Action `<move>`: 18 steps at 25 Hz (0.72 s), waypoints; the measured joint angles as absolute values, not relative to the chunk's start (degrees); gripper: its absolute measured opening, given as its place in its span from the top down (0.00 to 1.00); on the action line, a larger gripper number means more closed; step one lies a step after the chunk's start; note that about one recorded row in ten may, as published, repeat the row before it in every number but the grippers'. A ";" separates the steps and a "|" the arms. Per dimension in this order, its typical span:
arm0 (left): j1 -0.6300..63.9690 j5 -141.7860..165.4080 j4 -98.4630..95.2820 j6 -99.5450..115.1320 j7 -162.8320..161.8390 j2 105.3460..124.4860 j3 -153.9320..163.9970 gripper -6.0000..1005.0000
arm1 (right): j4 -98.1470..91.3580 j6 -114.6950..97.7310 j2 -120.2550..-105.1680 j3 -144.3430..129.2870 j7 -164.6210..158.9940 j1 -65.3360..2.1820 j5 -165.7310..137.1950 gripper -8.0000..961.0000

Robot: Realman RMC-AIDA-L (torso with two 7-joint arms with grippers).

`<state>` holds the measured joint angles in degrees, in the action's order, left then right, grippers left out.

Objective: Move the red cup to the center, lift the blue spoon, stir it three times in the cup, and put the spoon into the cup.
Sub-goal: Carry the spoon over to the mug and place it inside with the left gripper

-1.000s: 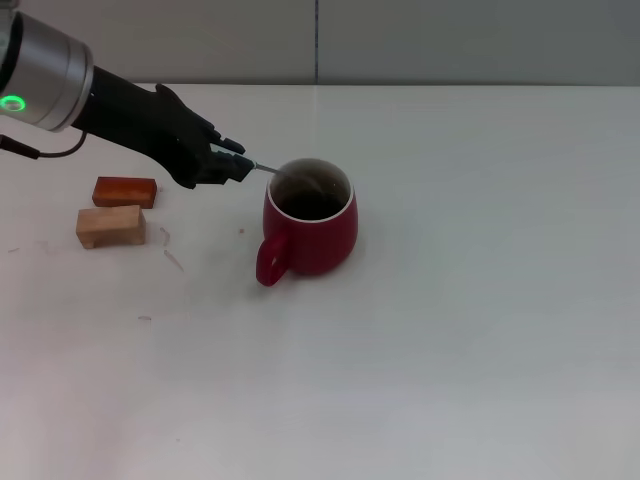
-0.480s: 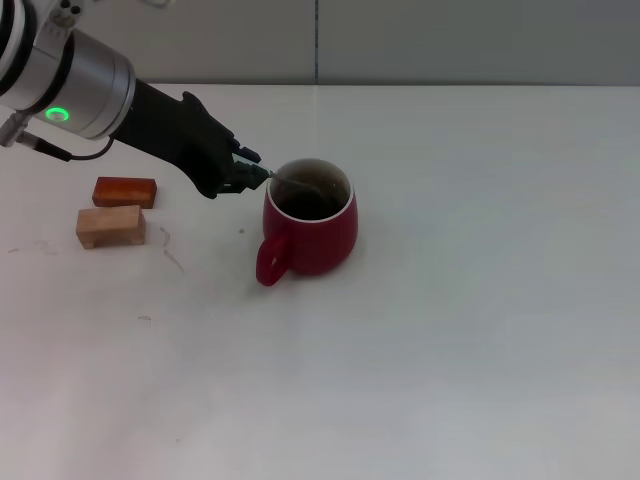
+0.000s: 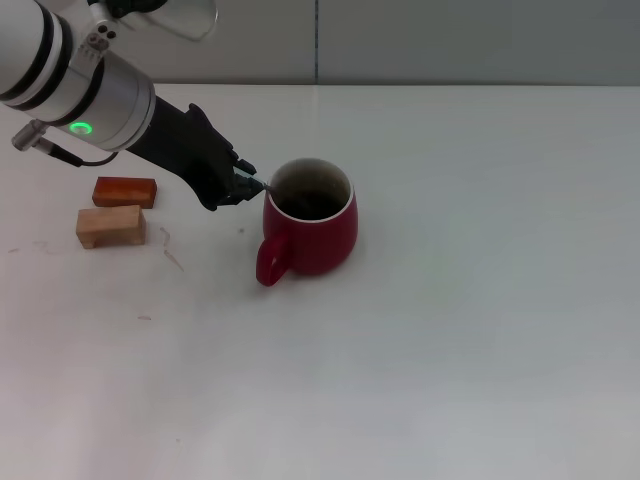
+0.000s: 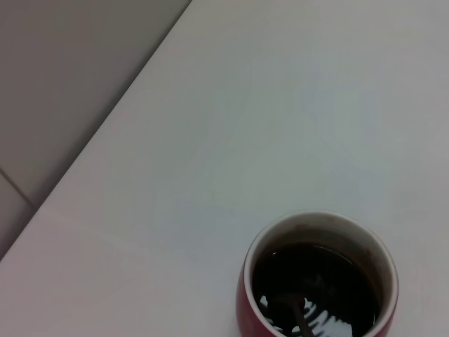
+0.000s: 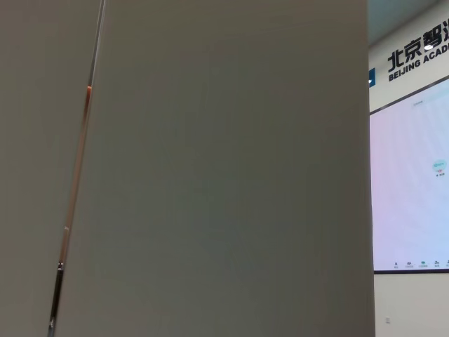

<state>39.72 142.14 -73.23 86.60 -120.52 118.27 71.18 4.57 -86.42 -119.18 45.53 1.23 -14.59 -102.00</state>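
The red cup (image 3: 312, 236) stands near the middle of the white table, its handle turned toward me and to the left. My left gripper (image 3: 250, 186) is at the cup's left rim, shut on the blue spoon (image 3: 267, 187). The black fingers hide the spoon's handle, and only a thin grey stem shows crossing the rim. In the left wrist view the cup (image 4: 243, 309) has a dark inside, and the spoon's (image 4: 300, 319) metal end reaches down into it. The right gripper is out of sight; its wrist camera shows only a wall and a screen.
Two small blocks lie to the left of the cup: a reddish-brown block (image 3: 125, 191) and a pale wooden block (image 3: 110, 226) in front of it. The table's (image 3: 480, 330) far edge meets a grey wall behind the cup.
My left arm has moved right and tilted steeper, bringing the gripper up to the cup's rim. The spoon has gone deeper into the cup. The cup has stayed put.
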 joint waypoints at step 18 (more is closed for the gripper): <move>39.69 139.62 -73.86 89.12 -120.80 118.36 72.91 0.82 | 4.56 -86.54 -119.18 45.53 1.23 -14.70 -102.04 0.36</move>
